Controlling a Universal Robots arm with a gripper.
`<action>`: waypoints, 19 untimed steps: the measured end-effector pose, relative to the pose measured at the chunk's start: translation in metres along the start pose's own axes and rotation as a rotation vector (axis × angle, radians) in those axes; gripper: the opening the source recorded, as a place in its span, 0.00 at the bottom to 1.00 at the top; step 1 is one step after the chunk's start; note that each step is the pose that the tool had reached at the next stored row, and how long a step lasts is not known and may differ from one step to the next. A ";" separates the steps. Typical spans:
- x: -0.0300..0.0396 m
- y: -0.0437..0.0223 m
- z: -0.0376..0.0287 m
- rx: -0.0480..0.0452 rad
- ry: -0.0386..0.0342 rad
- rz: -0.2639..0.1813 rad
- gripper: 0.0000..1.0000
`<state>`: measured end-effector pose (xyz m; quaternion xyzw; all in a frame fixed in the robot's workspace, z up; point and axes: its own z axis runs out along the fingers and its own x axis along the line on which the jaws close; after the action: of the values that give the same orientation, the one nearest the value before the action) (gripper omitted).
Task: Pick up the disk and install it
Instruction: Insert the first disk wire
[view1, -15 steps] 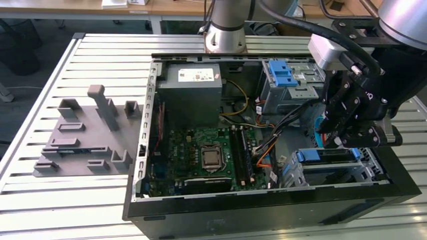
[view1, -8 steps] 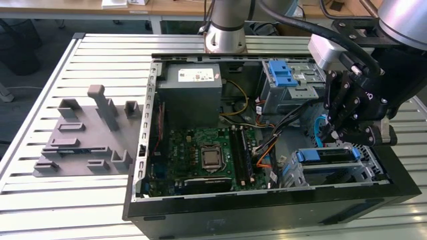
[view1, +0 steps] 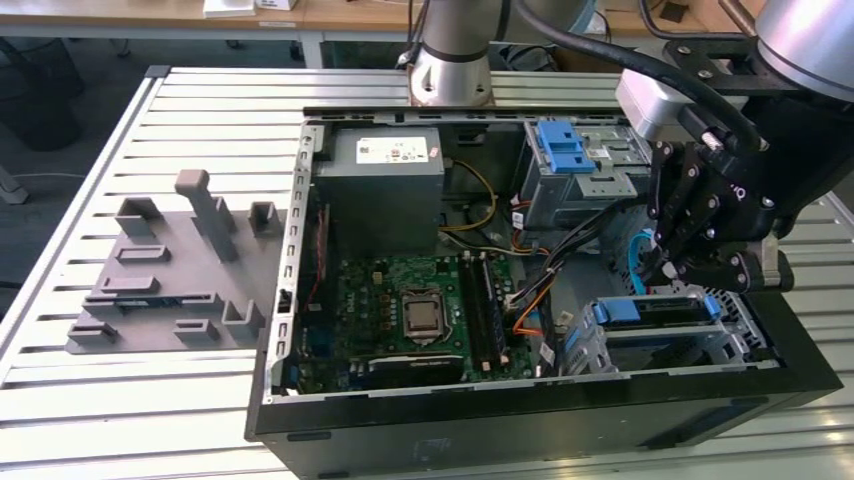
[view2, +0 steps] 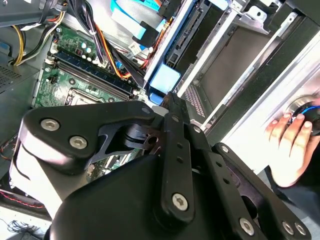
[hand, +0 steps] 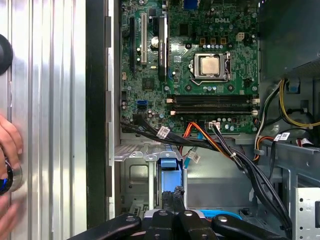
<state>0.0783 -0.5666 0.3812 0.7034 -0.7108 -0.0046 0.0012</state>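
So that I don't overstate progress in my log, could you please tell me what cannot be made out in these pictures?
1. Exterior view: the disk sits in the drive cage; the tool above it and the cage walls hide how far it is seated.
2. Second wrist view: a hand is cut off by the picture's edge, and it covers part of the round thing it touches.

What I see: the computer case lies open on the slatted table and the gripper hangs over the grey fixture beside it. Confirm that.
One thing is wrong. In the exterior view the gripper hangs over the drive cage inside the computer case, not over the grey fixture beside it. The case does lie open on the slatted table.
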 end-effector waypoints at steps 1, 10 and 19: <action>0.0000 0.0000 0.0000 0.0000 0.0000 0.000 0.11; 0.0000 -0.0016 0.0002 0.0000 -0.0002 0.000 0.11; -0.0007 -0.0115 0.0002 0.0000 -0.0001 0.000 0.11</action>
<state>0.0898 -0.5660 0.3810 0.7034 -0.7108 -0.0046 0.0012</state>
